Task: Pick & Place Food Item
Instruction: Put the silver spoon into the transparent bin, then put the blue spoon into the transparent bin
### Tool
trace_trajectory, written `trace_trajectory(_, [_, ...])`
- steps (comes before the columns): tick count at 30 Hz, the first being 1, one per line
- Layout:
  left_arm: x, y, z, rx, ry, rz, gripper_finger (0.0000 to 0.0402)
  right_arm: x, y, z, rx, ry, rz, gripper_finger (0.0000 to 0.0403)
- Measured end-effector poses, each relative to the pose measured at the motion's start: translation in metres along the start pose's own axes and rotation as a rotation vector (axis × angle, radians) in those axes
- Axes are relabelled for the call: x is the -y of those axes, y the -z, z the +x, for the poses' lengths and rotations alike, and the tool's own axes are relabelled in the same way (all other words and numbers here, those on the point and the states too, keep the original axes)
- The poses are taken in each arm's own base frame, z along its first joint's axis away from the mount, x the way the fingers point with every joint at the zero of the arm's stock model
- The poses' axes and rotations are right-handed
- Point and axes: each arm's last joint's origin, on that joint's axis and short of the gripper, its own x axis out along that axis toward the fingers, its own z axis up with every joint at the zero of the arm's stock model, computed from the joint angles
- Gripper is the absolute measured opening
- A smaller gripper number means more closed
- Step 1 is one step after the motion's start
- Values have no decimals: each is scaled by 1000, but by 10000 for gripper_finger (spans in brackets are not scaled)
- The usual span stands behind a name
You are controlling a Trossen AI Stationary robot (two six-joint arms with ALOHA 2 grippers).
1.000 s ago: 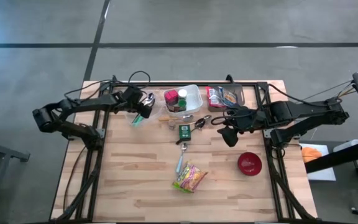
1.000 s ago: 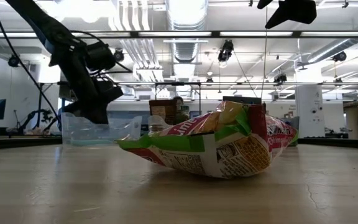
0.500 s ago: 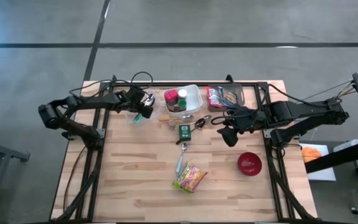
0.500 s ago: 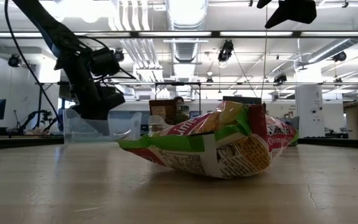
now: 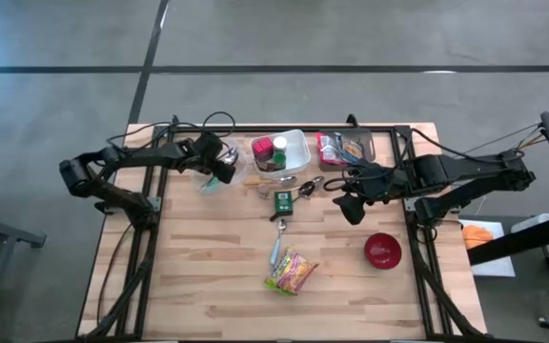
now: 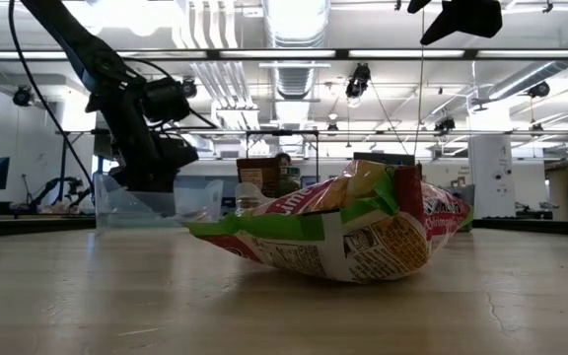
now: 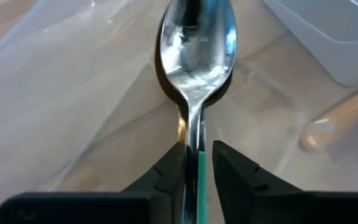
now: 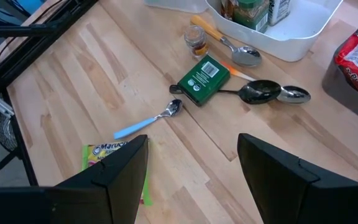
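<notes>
The food item, a green, red and yellow snack bag [image 5: 292,272] [image 6: 333,232], lies flat on the table's near middle, with no gripper at it. At the far left, my left gripper [image 5: 215,171] [image 6: 151,182] [image 7: 197,165] points steeply down into a clear plastic container [image 5: 210,181] [image 6: 156,202]. Its fingers stand slightly apart around the handle of a green-handled metal spoon [image 7: 197,37], whose bowl lies down in the container. My right gripper [image 5: 354,205] [image 8: 191,180] hangs open high above the table's right half, holding nothing. My left gripper has the spoon's handle [image 7: 194,146] between its two fingers, which come from above and lie along the spoon. One finger [image 7: 173,171] sits right at the handle. A narrow gap shows beside the other finger [image 7: 229,168]. I cannot tell whether the spoon is still touched.
At the back stand a white bin [image 5: 298,143] with bottles and a grey bin [image 5: 368,143] with red packets. A green box [image 5: 282,201], dark spoons [image 5: 311,186] and a blue-handled spoon [image 5: 276,246] lie mid-table. A red bowl [image 5: 382,250] sits near the right.
My left gripper has sunk a little with the spoon, tipping more steeply down into the clear container. Over the last half second its fingers have begun to open.
</notes>
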Motion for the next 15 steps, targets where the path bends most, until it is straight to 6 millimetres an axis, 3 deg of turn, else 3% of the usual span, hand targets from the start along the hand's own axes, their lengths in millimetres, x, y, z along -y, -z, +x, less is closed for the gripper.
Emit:
trace_trajectory(9, [2,-3,-3,-23,29,-19,159,0,0,0,0,0,0,244])
trace_trajectory(15, [11,-22,-18,-41,61,-31,224,0,0,0,0,0,0,244])
